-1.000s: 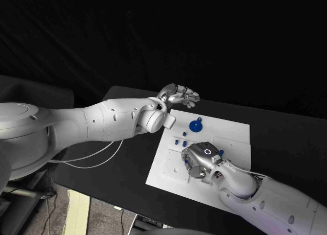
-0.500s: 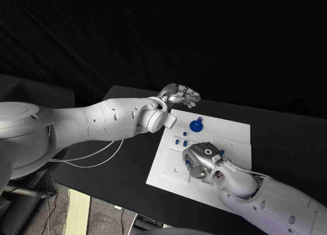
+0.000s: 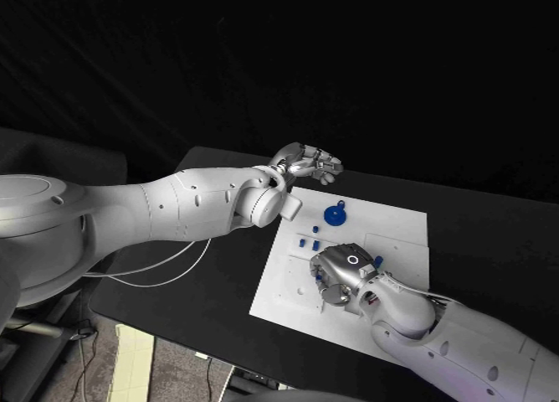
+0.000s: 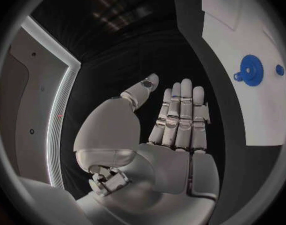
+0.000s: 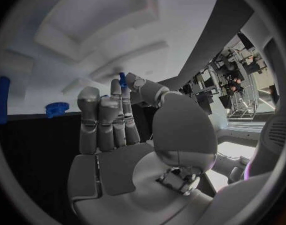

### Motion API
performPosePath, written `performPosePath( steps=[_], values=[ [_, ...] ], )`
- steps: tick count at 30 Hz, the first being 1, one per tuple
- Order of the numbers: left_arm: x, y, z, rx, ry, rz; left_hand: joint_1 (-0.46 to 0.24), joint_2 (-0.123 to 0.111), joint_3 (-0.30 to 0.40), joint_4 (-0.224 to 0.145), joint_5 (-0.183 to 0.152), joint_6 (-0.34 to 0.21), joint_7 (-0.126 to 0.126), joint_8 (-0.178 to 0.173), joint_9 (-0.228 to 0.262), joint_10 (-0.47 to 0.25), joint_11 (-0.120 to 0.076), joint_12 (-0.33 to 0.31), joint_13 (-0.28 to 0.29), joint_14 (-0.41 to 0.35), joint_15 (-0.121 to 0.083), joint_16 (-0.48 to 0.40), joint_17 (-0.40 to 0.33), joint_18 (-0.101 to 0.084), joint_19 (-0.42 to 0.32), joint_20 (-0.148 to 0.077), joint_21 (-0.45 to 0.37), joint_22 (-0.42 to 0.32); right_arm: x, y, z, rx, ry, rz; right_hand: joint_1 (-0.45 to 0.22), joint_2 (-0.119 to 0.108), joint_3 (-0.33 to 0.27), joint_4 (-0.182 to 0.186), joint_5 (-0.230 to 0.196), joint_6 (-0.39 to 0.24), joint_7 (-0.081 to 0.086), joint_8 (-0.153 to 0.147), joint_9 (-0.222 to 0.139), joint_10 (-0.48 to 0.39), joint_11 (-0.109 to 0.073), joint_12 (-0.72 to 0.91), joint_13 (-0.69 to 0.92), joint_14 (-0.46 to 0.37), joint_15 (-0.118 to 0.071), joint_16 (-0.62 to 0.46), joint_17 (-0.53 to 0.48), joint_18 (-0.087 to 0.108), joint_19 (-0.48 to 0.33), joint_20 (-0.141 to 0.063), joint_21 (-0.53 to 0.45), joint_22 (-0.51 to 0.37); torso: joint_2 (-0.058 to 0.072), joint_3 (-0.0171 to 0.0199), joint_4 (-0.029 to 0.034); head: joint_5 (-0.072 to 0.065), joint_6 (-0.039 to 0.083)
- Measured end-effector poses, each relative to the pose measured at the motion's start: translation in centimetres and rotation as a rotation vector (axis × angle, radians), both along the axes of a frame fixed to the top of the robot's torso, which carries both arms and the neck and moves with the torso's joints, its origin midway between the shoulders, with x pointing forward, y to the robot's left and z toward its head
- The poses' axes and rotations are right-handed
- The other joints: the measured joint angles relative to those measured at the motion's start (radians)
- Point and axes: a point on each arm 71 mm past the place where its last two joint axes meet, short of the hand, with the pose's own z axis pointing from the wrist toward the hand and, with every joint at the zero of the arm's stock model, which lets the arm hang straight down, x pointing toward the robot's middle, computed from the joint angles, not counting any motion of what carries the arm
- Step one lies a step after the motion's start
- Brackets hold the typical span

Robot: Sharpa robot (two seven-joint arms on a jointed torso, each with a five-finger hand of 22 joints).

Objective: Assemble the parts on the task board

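A lab: black-draped table (image 3: 497, 226); equipment racks (image 5: 233, 75) behind.

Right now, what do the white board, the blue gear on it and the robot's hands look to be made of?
The task board looks like matte white plastic: flat, even, with moulded recesses, though painted metal is possible. The blue gear seems to be moulded or printed plastic, uniformly coloured with a dull sheen. The left hand and right hand look like brushed silver metal or metallic-coated plastic; I cannot tell which.
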Motion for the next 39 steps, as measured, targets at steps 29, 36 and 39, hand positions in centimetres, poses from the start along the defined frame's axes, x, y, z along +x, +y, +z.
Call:
performPosePath(
  steps=[29,36,39],
  values=[
    [0.1,0.9,0.0,0.004,0.003,0.017,0.000,0.000,0.000,0.000,0.000,-0.011,0.004,0.000,-0.003,-0.007,0.000,0.000,-0.002,0.004,0.004,-0.008,0.007,0.008,-0.004,0.004,-0.004,0.002,1.2,-4.3,5.9,0.139,-0.025,-0.026,-0.082,-0.090,-0.171,-0.044,0.024,-0.172,0.058,-0.088,-0.051,-0.236,0.107,-0.064,-0.113,-0.012,0.093,-0.012,-0.024,-0.023,-0.015,0.029,-0.031,-0.025,-0.001,0.0016,-0.0025,-0.022,0.017],
    [0.3,0.6,-0.1,0.001,0.003,0.014,0.000,0.000,0.000,0.000,0.000,-0.011,0.004,0.000,-0.003,-0.007,0.000,0.000,-0.002,0.004,0.004,-0.008,0.008,0.008,-0.004,0.004,-0.004,0.002,3.5,-8.9,9.6,0.156,-0.063,-0.104,-0.072,-0.088,-0.146,-0.014,0.061,-0.149,0.065,-0.072,-0.049,-0.170,0.086,-0.037,-0.112,0.001,0.073,-0.003,-0.026,-0.023,-0.001,0.027,-0.031,-0.026,-0.002,0.0031,-0.0051,-0.050,0.034],
    [0.4,0.7,-0.1,0.001,0.002,0.018,0.000,0.000,0.000,0.000,0.000,-0.011,0.004,0.000,-0.003,-0.007,0.000,0.000,-0.002,0.004,0.004,-0.008,0.009,0.008,-0.004,0.004,-0.004,0.002,4.2,-10.4,9.7,0.134,-0.053,-0.133,-0.072,-0.088,-0.157,-0.009,0.093,-0.146,0.062,-0.072,-0.048,-0.164,0.082,-0.037,-0.113,0.002,0.072,0.002,-0.026,-0.022,0.003,0.025,-0.030,-0.025,-0.003,0.0034,-0.0058,-0.066,0.041]
  ],
)
